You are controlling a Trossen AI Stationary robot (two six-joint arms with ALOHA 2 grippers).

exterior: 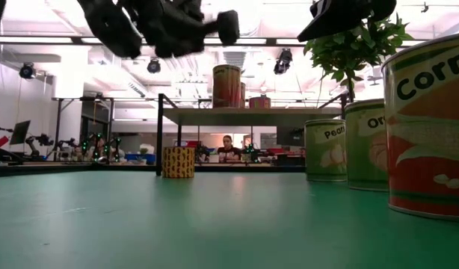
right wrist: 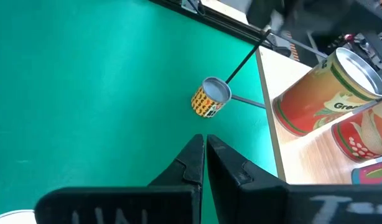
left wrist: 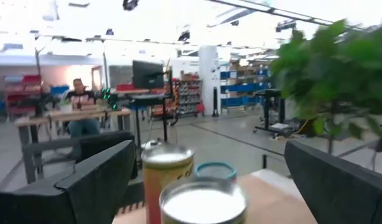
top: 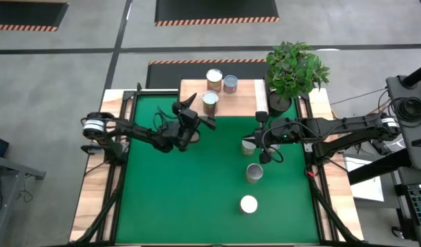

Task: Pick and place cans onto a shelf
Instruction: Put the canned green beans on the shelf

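The light-wood shelf [top: 245,96] stands at the green table's far edge and carries three cans: two at the back [top: 214,79] [top: 230,84] and one at its front edge [top: 210,103]. My left gripper [top: 197,115] hovers wide open just before that front can [left wrist: 203,202], one finger [left wrist: 97,180] on each side with clear gaps. My right gripper [top: 256,135] is shut and empty above the table, beside a can [top: 249,145]. Three more cans [top: 254,173] [top: 248,204] stand upright on the green. A small yellow-labelled can [right wrist: 211,98] stands by a shelf leg.
A potted plant [top: 295,68] stands at the far right corner beside the shelf. The shelf's thin black legs [exterior: 160,134] rise from the green. In the low view three cans [exterior: 427,127] stand close at the right. Open green [top: 176,192] lies at the near left.
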